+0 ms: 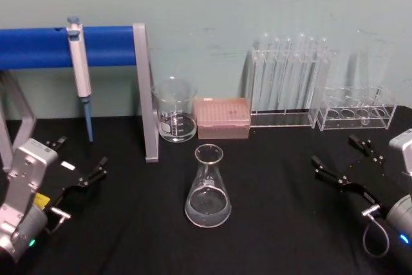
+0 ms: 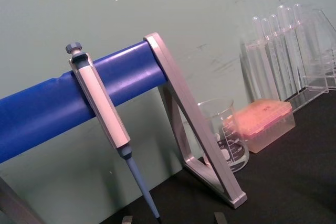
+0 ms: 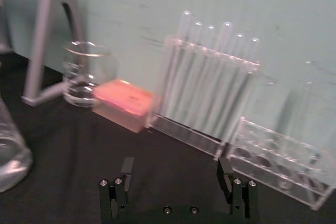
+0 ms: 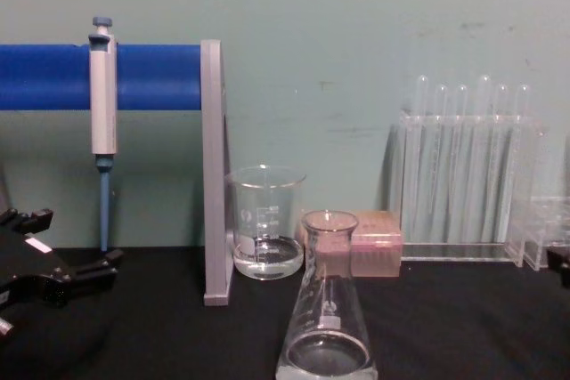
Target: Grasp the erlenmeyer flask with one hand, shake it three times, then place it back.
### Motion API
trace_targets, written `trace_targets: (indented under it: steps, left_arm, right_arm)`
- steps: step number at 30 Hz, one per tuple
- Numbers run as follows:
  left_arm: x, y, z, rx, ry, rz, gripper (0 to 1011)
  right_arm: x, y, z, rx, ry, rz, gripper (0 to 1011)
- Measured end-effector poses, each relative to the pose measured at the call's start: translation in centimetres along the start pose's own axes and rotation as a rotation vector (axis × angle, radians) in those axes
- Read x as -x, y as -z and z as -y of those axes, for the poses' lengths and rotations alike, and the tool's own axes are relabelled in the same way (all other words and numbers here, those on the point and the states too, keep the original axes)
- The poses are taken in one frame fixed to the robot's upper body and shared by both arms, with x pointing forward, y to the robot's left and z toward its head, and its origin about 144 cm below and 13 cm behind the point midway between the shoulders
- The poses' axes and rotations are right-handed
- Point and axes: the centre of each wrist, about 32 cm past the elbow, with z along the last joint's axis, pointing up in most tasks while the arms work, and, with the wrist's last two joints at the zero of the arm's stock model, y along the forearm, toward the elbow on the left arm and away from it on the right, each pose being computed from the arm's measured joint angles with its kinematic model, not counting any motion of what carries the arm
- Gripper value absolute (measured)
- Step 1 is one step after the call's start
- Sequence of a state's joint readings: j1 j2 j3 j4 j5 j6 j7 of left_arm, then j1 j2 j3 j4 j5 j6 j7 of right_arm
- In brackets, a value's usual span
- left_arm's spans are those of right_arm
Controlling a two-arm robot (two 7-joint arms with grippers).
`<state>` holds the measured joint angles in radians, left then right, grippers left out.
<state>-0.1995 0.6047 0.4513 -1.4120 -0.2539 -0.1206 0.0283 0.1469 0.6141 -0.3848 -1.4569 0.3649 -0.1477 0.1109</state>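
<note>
As it stands upright, the erlenmeyer flask (image 1: 208,191) holds clear liquid.

A: What gets cut off?
B: Chest view: the erlenmeyer flask (image 4: 326,318) loses its base to the bottom edge. Right wrist view: the edge cuts away most of it.
A: Its graduation marks?
B: Too small to read.
</note>
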Motion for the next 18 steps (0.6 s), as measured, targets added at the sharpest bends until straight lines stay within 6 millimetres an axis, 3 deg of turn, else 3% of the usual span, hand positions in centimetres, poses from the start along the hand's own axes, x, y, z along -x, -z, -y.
trace_targets:
  steps: [9, 18]
  left_arm:
    - [0.0, 0.0, 0.0, 0.0, 0.0, 0.0, 1001]
    - [0.0, 0.0, 0.0, 0.0, 0.0, 0.0, 1001]
  right_arm:
    - [1.0, -0.9, 0.9, -0.034, -0.14, -0.082, 1003]
    - [1.9, -1.4, 0.6, -0.064, -0.272, -0.107, 1003]
